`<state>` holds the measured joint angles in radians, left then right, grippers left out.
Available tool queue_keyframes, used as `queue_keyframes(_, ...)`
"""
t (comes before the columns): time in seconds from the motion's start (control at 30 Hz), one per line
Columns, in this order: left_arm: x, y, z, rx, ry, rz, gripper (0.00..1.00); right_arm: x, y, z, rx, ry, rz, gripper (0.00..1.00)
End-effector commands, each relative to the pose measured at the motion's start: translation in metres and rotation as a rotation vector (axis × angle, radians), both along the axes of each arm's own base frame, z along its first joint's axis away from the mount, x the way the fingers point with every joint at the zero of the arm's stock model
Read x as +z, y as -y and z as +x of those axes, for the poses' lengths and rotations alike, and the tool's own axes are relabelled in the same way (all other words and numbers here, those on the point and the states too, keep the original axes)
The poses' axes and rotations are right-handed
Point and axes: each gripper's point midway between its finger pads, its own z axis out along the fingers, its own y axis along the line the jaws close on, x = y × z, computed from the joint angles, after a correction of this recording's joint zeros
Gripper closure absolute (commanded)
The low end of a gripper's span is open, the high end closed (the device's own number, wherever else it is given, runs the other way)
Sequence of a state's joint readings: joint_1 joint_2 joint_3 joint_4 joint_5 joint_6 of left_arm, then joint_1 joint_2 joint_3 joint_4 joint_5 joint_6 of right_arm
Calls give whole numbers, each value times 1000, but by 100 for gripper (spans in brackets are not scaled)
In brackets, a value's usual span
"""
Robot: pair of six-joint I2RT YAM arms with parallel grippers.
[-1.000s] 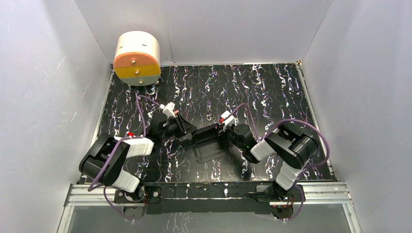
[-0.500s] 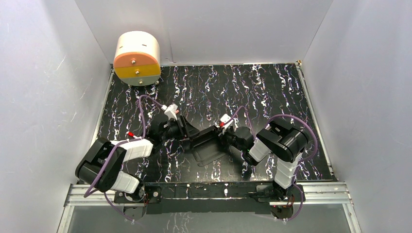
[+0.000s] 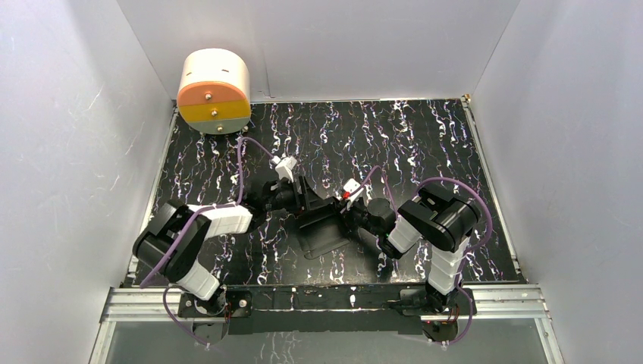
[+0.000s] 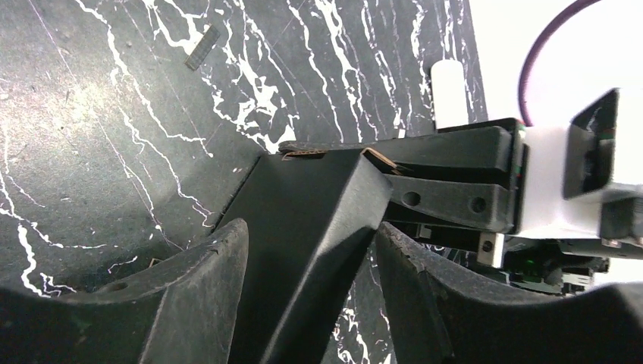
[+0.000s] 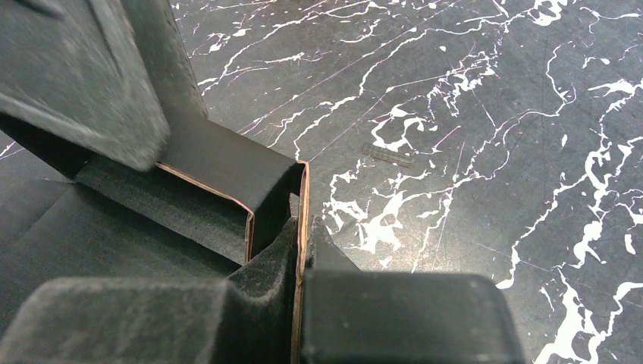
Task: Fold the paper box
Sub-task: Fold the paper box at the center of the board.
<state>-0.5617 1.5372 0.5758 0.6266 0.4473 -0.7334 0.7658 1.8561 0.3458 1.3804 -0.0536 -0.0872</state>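
paper box (image 3: 324,236) between left fingers (image 4: 203,297) and right fingers (image 5: 409,315) | drum (image 3: 214,91) behind, far-left corner

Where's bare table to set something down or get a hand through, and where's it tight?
Free: the far strip of the white-veined black marbled table, between the round cream-and-orange drum and the far right corner. Crowded: the centre, where the left gripper straddles and the right gripper pinches the matte black paper box; the drum fills the far left corner.
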Motion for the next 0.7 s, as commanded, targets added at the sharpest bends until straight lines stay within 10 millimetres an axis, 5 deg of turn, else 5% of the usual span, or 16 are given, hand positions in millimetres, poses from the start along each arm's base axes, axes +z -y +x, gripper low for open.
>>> queue_keyframes(0.0,-2,12,2,-39,5,11,41,-13,0,-4,23,-12,-42,95)
queue_keyframes(0.67,-31,4,7,-13,13,122,60,7,21,-11,-20,10,-63,73)
